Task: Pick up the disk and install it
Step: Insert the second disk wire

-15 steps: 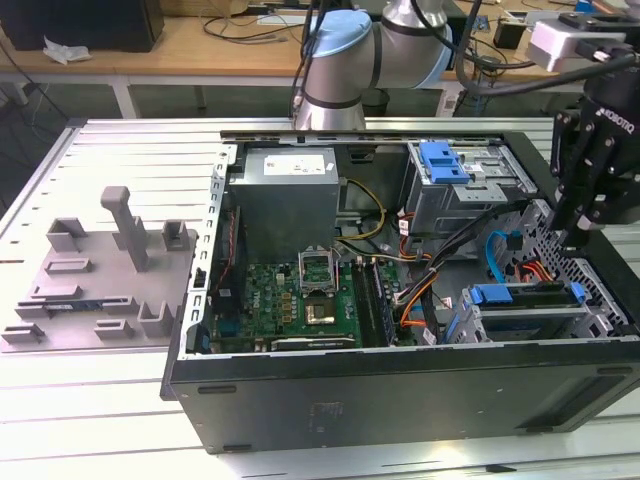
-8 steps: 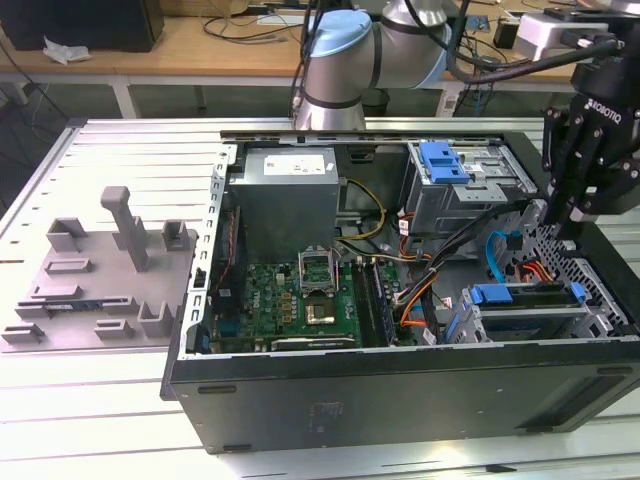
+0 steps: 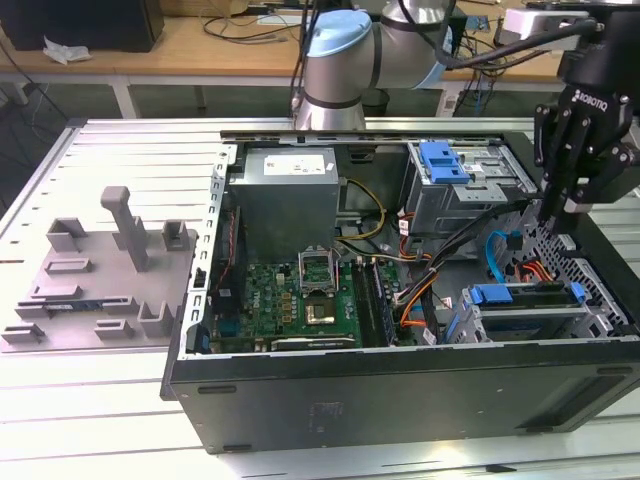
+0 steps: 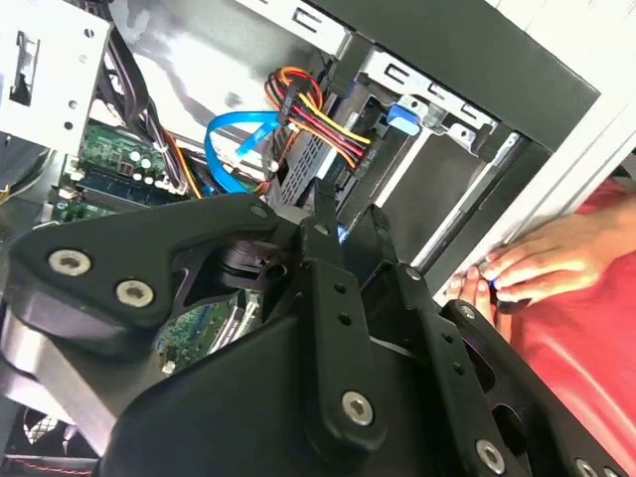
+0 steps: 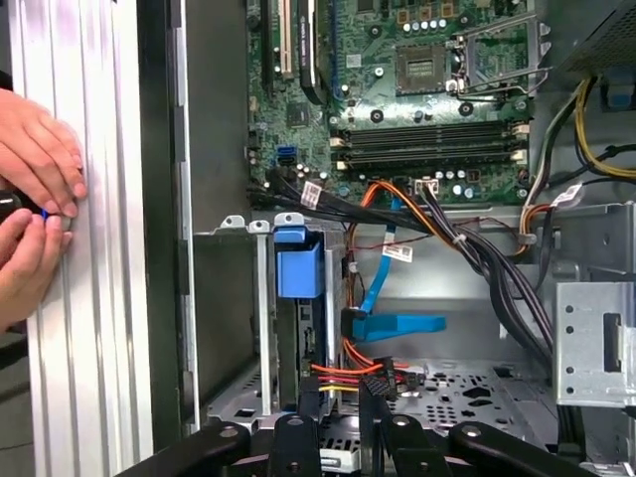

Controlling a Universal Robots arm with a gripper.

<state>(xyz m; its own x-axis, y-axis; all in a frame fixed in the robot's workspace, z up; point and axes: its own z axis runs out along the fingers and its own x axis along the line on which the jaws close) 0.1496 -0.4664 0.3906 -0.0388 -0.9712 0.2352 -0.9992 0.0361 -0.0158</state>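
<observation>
**Exterior view.** An open black desktop computer case (image 3: 400, 390) lies on its side on a slatted aluminium bench (image 3: 120, 160). Inside it are a green motherboard (image 3: 290, 300) and a grey boxy power supply (image 3: 290, 195). The black two-fingered end effector (image 3: 552, 222) points down at the case end on the exterior view's right, just above a metal drive cage (image 3: 600, 310). The disk (image 3: 525, 303), a flat silver drive in a blue plastic carrier, lies in that cage, below the fingertips. A grey plastic fixture (image 3: 110, 270) rests on the bench on the exterior view's left, right beside the case.

**Second wrist view.** The fingers (image 4: 326, 248) of the end effector (image 4: 350, 214) stand a narrow gap apart, with nothing held between them. Beyond them, red, yellow and black wires (image 4: 318, 109) and a blue flat cable (image 4: 234, 134) end in loose plugs beside the cage. A person's hand (image 4: 542, 260) rests on the bench beside the case wall.

**First wrist view.** The end effector (image 5: 340, 393) hovers over the cage, its fingers slightly parted and empty. The disk's blue carrier tab (image 5: 298, 263) stands in the cage. Two hands (image 5: 35, 159) lie on the bench outside the case.
</observation>
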